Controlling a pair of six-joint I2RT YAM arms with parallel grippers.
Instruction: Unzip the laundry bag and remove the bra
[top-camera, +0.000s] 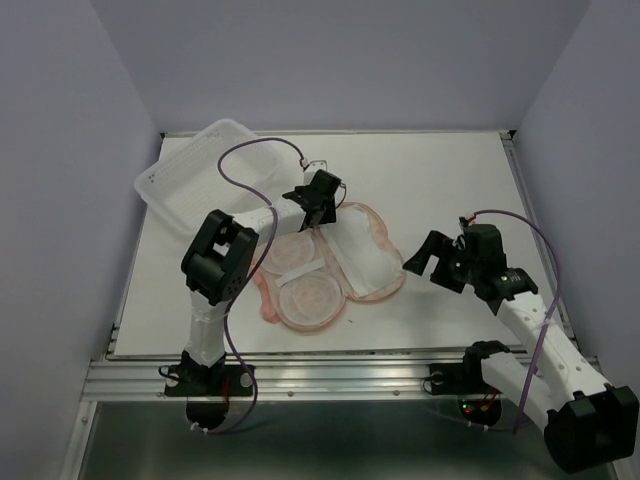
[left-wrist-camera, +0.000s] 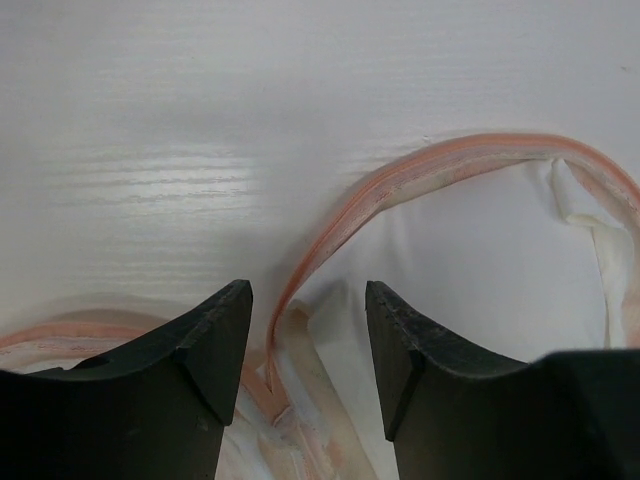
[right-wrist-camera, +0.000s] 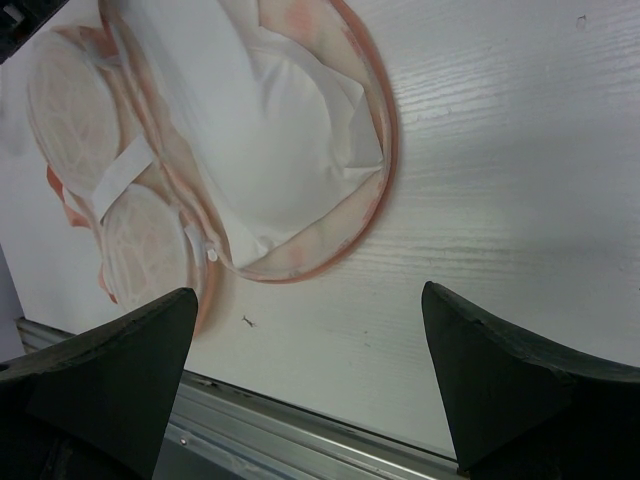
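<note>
I see the peanut-shaped, cream-peach padded laundry bag (top-camera: 305, 295) lying unzipped and splayed on the white table (top-camera: 450, 180). The soft white bra (top-camera: 365, 258) sits in its right half. My left gripper (left-wrist-camera: 308, 290) hangs over the bag's far waist with its fingers apart. The pink zip edging (left-wrist-camera: 330, 215) runs between them, not pinched. My right gripper (right-wrist-camera: 310, 295) hovers just right of the bag, spread wide.

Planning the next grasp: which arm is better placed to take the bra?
Probably left: the left gripper straddles the edge of the bag by the bra; the right gripper is off the bag.
</note>
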